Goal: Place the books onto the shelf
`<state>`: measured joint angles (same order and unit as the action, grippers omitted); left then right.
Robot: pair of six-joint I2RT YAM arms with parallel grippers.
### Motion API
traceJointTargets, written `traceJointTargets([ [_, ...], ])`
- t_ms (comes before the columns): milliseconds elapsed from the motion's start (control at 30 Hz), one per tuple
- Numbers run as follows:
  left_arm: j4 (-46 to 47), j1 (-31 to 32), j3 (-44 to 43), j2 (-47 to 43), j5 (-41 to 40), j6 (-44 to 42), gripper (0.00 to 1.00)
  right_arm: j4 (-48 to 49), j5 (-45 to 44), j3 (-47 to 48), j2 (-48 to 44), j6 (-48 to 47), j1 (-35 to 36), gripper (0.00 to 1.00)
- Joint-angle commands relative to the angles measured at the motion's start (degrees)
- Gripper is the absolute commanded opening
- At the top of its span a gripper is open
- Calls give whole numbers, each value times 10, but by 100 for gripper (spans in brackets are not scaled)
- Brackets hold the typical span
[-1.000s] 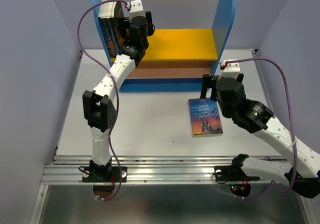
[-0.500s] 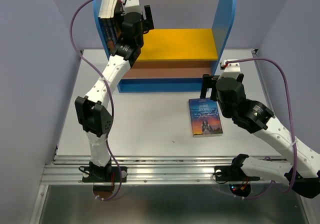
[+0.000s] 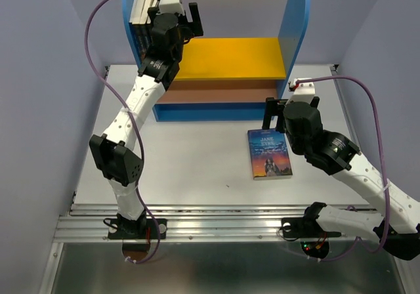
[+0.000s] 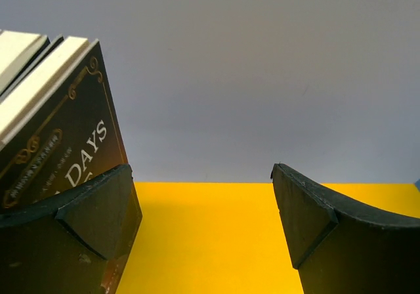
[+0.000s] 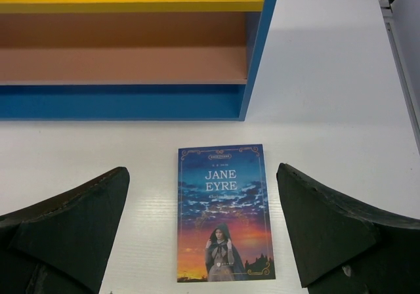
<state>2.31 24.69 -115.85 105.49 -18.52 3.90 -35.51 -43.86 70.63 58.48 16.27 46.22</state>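
Book (image 5: 224,212) — flat below spread right fingers (image 5: 72,235)

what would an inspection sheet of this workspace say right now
surface: white table, one book lying on it
job's things: Jane Eyre book lies flat, cover up, in front of the shelf; standing books upright at the left end of the yellow board
clutter: nothing seen
grippers: left gripper open and empty above the yellow board, beside the standing books; right gripper open and empty over the Jane Eyre book
cables: purple cables loop off both arms
surroundings: lavender walls on three sides; metal rail at the near edge
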Motion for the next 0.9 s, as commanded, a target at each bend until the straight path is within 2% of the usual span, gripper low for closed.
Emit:
traceJointTargets([
  [0, 31, 8, 6, -59, 25, -4, 99, 27, 1, 8, -6, 3, 1, 100],
  [200, 33, 16, 12, -85, 59, 1, 99, 28, 1, 5, -8, 3, 1, 100],
  [567, 37, 25, 2, -93, 72, 4, 99, 28, 3, -1, -11, 9, 1, 100],
  [867, 37, 33, -34, -93, 102, 9, 99, 28, 5, -1, -5, 9, 1, 100],
])
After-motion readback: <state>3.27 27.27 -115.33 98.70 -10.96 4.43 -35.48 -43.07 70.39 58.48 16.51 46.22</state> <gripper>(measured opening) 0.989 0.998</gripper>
